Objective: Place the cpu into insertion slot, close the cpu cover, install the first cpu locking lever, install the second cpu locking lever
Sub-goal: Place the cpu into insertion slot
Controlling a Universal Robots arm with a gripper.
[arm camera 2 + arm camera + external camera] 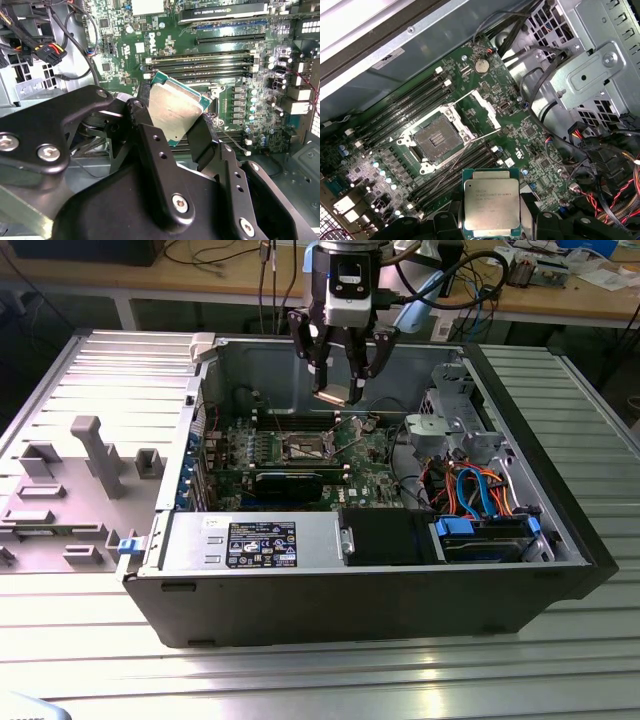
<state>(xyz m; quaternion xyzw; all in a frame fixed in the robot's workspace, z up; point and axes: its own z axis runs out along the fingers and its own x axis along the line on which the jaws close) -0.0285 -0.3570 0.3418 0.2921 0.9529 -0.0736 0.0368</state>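
— What do the black jaws hold?
— They pinch the small square silvery chip by its edges; it hangs in the air.
— And the dark square socket?
— Below the jaws, well apart, on the green board; it lies open.

The cpu has a pale silvery face edged in teal green, between black fingers. The insertion slot is dark at its centre with a silvery rim; around the insertion slot the circuit board is green, crossed by black memory slots. Beside the insertion slot the cpu cover is silvery. The tabletop is ribbed silver-grey.
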